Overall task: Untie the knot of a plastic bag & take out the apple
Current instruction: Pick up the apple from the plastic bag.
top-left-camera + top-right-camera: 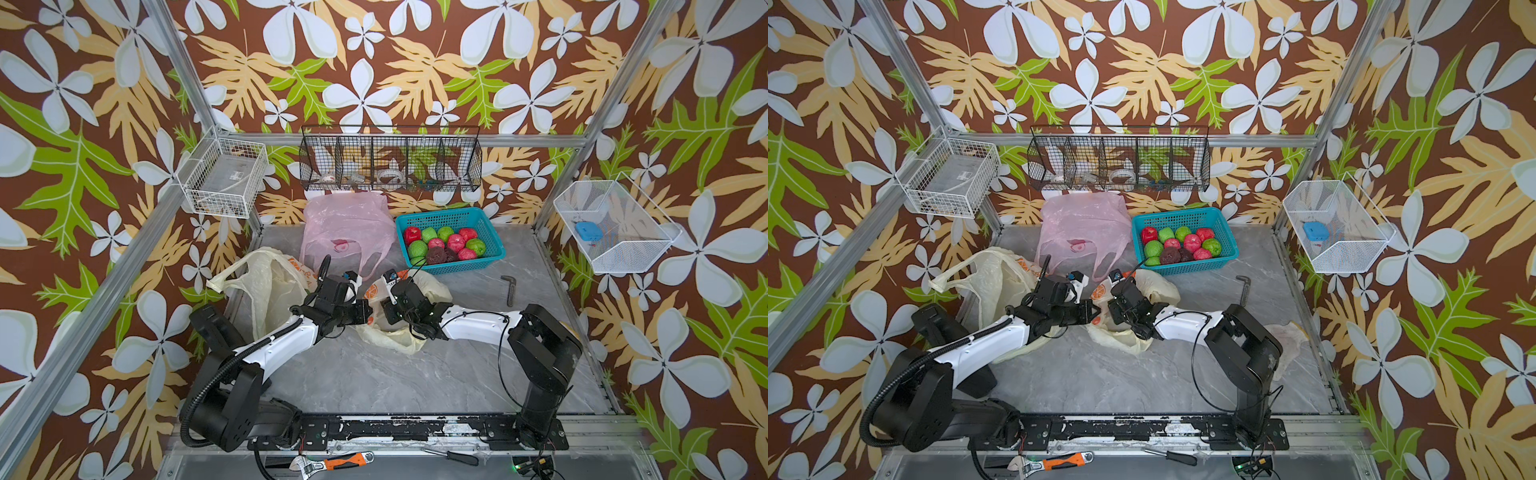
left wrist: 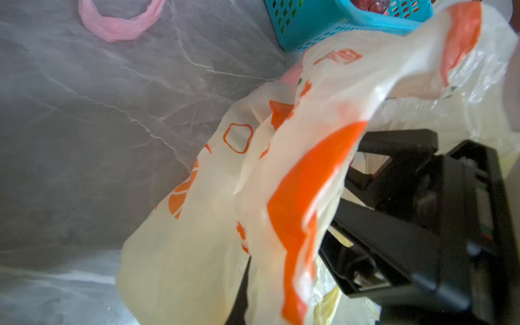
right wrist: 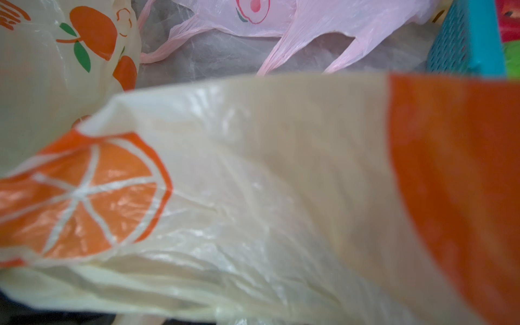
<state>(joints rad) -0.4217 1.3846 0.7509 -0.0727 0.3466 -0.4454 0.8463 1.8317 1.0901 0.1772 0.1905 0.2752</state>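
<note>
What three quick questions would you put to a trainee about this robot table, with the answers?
1. True or false: the apples in the blue basket are all green.
2. Which bag lies crumpled between the left arm and the right arm? A) a pink one B) the cream bag with orange print C) a black one
3. Fill in: the white mesh basket on the side wall holds a small ___ object.

Key: 1 false, since red, green and dark ones are mixed. 2 B. 3 blue.
</note>
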